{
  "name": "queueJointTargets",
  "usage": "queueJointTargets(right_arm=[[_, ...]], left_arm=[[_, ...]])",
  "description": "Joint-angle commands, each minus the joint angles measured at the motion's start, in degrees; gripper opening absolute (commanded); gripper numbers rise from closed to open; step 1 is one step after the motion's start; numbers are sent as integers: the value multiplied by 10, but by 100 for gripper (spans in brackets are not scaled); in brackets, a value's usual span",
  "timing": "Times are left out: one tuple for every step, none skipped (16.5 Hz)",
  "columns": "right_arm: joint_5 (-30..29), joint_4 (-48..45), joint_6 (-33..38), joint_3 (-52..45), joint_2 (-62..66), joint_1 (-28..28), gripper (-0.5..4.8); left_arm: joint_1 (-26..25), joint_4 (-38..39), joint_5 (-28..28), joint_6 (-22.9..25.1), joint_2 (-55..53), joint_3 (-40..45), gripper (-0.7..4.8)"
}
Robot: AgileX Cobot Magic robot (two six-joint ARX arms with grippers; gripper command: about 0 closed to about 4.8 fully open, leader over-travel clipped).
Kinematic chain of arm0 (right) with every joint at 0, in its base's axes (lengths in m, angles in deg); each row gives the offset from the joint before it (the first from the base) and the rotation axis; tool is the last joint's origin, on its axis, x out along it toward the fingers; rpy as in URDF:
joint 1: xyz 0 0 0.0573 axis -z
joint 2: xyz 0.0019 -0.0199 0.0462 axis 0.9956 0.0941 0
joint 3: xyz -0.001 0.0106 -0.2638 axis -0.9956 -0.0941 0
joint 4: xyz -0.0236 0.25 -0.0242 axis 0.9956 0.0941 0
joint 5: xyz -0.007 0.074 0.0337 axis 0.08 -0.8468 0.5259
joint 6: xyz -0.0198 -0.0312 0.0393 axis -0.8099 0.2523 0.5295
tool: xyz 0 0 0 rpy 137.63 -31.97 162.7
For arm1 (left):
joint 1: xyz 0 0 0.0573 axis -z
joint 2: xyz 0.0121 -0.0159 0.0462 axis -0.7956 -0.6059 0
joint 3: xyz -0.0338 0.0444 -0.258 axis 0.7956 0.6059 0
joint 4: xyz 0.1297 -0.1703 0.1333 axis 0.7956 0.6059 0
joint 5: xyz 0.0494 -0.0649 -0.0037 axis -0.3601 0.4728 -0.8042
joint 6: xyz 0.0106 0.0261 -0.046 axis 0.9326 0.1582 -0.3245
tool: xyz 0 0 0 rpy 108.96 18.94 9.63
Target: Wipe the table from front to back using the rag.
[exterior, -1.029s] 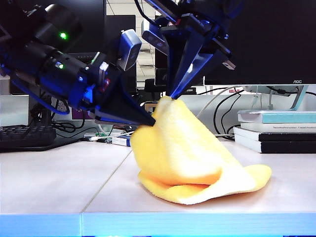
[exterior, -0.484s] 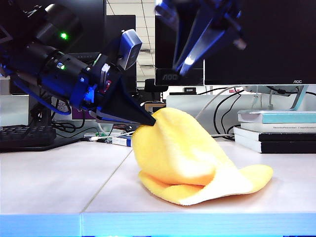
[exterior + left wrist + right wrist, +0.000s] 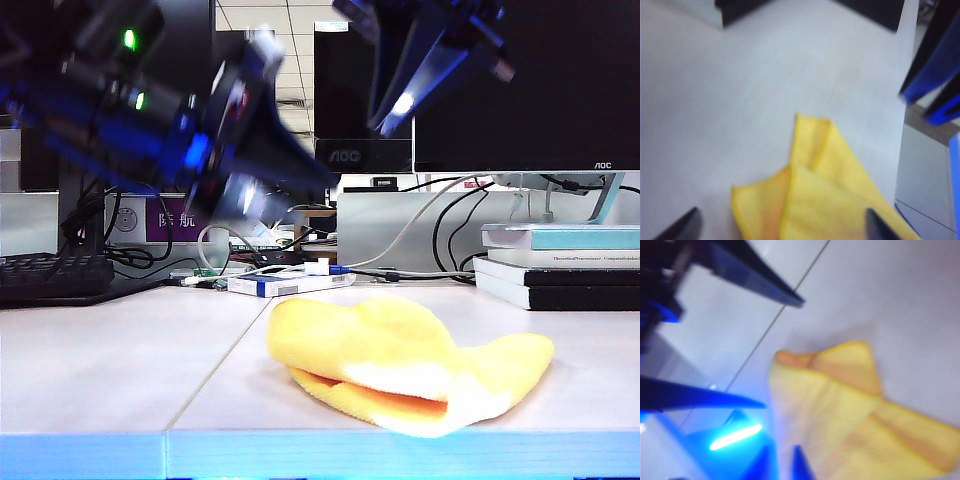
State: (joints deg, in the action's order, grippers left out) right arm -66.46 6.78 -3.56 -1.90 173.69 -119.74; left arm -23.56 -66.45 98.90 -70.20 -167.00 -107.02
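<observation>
The bench point(image 3: 110, 370) is carrying the rag point(image 3: 400, 365), which is lying slumped and loosely folded near the front edge, right of the seam, with nothing gripping it, so it is probably waiting there to be re-grasped for a front-to-back wipe. The left claw point(image 3: 780, 227) is hanging above it with jaws spread wide and empty. The right claw point(image 3: 385, 125) is hovering higher, holding nothing; how far its jaws are parted I cannot tell.
</observation>
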Motion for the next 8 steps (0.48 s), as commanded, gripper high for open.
queueJointTargets(right_arm=[[42,-33,-4,3,-38,-1,-6],[65,-42,-15,3,-58,-1,-6],[90,-51,-30,3,-78,-1,-6],[111,-58,-42,3,-97,-1,-6],[130,-70,-56,1,-124,-1,-6],[138,-81,-65,-3,-146,-1,-6],[138,-110,-80,-23,-183,-1,-6],[138,-157,-84,-66,-231,-1,-6]], left_arm=[[1,-7,3,-15,32,-28,-3],[1,-7,2,-17,47,-37,-6],[1,-8,1,-19,67,-42,-6],[1,-7,-13,-20,88,-44,-6],[1,-7,-58,-32,127,-44,-6],[1,-5,-96,-47,161,-44,-6],[1,2,-134,-65,214,-44,-6],[1,21,-164,-66,271,-44,-6]])
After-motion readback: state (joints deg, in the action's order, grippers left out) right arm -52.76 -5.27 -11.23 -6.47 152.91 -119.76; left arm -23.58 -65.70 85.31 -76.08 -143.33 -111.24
